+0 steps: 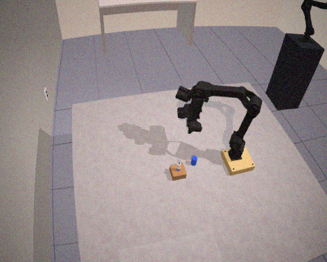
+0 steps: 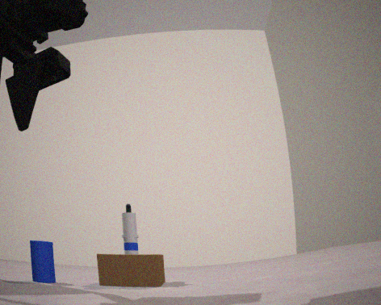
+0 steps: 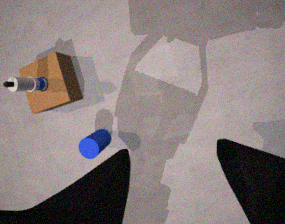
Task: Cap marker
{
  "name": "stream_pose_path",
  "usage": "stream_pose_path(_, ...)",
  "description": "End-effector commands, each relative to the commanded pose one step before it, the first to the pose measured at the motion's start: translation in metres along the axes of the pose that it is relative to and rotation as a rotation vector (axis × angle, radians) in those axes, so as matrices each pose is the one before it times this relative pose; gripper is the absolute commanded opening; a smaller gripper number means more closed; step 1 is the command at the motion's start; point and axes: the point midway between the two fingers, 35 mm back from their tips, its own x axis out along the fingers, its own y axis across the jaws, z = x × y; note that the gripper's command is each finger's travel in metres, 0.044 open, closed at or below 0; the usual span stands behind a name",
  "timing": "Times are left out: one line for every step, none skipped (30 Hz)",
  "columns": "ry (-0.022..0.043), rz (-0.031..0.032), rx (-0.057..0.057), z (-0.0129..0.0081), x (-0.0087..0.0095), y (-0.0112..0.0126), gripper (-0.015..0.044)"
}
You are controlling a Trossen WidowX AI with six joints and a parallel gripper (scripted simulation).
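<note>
A white marker [image 1: 179, 166] [image 2: 129, 232] [image 3: 25, 84] with a blue band and a dark tip stands upright in a brown holder block [image 1: 178, 172] [image 2: 131, 269] [image 3: 53, 84]. The blue cap [image 1: 194, 160] [image 2: 42, 261] [image 3: 94, 144] stands loose on the table a short way from the block, on the arm's side. My gripper [image 1: 192, 127] [image 2: 9, 102] [image 3: 173, 152] hangs high above the table, well above the cap. Its fingers stand partly open with nothing between them.
The arm's yellow base plate [image 1: 238, 161] sits on the table right of the cap. A tall black pedestal [image 1: 294, 71] stands on the floor at the far right. A pale table [image 1: 146, 14] stands at the back.
</note>
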Motion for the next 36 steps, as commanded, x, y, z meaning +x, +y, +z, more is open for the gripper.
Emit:
stream_pose_path(0.05285, -0.00392, -0.2806, -0.00365, 0.01226, 0.03711, 0.0245)
stream_pose_path(0.01648, 0.00081, -0.0867, 0.00157, 0.00387, 0.01124, 0.0245)
stream_pose_path(0.0162, 0.00077, -0.0869, 0.002, 0.00374, 0.011, 0.0245)
stream_pose_path(0.01594, 0.0007, -0.087, 0.00241, 0.00361, 0.01075, 0.0245)
stream_pose_path(0.01572, 0.00061, -0.0872, 0.0028, 0.00348, 0.01047, 0.0245)
stream_pose_path(0.01552, 0.00051, -0.0874, 0.00317, 0.00336, 0.01018, 0.0245)
stream_pose_path(0.01535, 0.00038, -0.0875, 0.00352, 0.00324, 0.00987, 0.0245)
stream_pose_path(0.01249, 0.00022, -0.0719, 0.0032, 0.00257, 0.00783, 0.0245)
stream_pose_path(0.00746, 0.00008, -0.0432, 0.00209, 0.0015, 0.00456, 0.0245)
stream_pose_path(0.00177, -0.0001, -0.0091, -0.00128, 0.00031, -0.00001, 0.0245)
stream_pose_path(0.00102, -0.00005, -0.0053, -0.00074, 0.00018, 0.0, 0.0245)
stream_pose_path(0.0, 0.0, 0.0, 0.0, 0.0, 0.0, 0.0245)
stream_pose_path(0.0, 0.0, 0.0, 0.0, 0.0, 0.0, 0.0245)
stream_pose_path(0.0, 0.0, 0.0, 0.0, 0.0, 0.0, 0.0245)
stream_pose_path(-0.00001, -0.00001, 0.0, 0.00007, 0.00197, -0.00012, 0.0245)
stream_pose_path(-0.00003, -0.00001, 0.0, 0.00015, 0.0059, -0.00027, 0.0245)
stream_pose_path(-0.00002, 0.00002, 0.0, 0.00005, 0.0098, -0.00019, 0.0245)
stream_pose_path(0.00001, 0.00005, 0.0, -0.0002, 0.00973, 0.00015, 0.0245)
stream_pose_path(0.00002, 0.00005, 0.0, -0.00024, 0.0058, 0.00025, 0.0245)
stream_pose_path(0.00001, 0.00002, 0.0, -0.0001, 0.00193, 0.00011, 0.0245)
stream_pose_path(0.0, 0.0, 0.0, 0.0, 0.0, 0.0, 0.0245)
stream_pose_path(0.00001, 0.0, 0.0, -0.00008, 0.00121, -0.00008, 0.0245)
stream_pose_path(0.00003, 0.0, 0.0, -0.00025, 0.00363, -0.00021, 0.0245)
stream_pose_path(0.00005, 0.0, 0.0, -0.00045, 0.00543, -0.00022, 0.0245)
stream_pose_path(0.00004, 0.00001, 0.0, -0.00034, 0.0036, -0.00009, 0.0245)
stream_pose_path(0.00001, 0.0, 0.0, -0.00012, 0.0012, -0.00002, 0.0245)
stream_pose_path(0.0, 0.0, 0.0, 0.00002, 0.00027, -0.00003, 0.0245)
stream_pose_path(0.0, 0.0, 0.0, 0.00004, 0.00082, -0.00008, 0.0245)
stream_pose_path(-0.00001, 0.0, 0.0, 0.00007, 0.00136, -0.00013, 0.0245)
stream_pose_path(-0.00001, 0.0, 0.0, 0.00008, 0.00165, -0.00014, 0.0245)
stream_pose_path(-0.00001, 0.0, 0.0, 0.00007, 0.00165, -0.00013, 0.0245)
stream_pose_path(0.0, 0.0, 0.0, 0.00006, 0.00164, -0.00012, 0.0245)
stream_pose_path(0.0, 0.0, 0.0, 0.00005, 0.00164, -0.00011, 0.0245)
stream_pose_path(0.0, 0.0, 0.0, 0.00005, 0.00164, -0.0001, 0.0245)
stream_pose_path(0.0, 0.0, 0.0, 0.00004, 0.00164, -0.00009, 0.0245)
stream_pose_path(0.0, 0.0, 0.0, 0.00003, 0.00163, -0.00008, 0.0245)
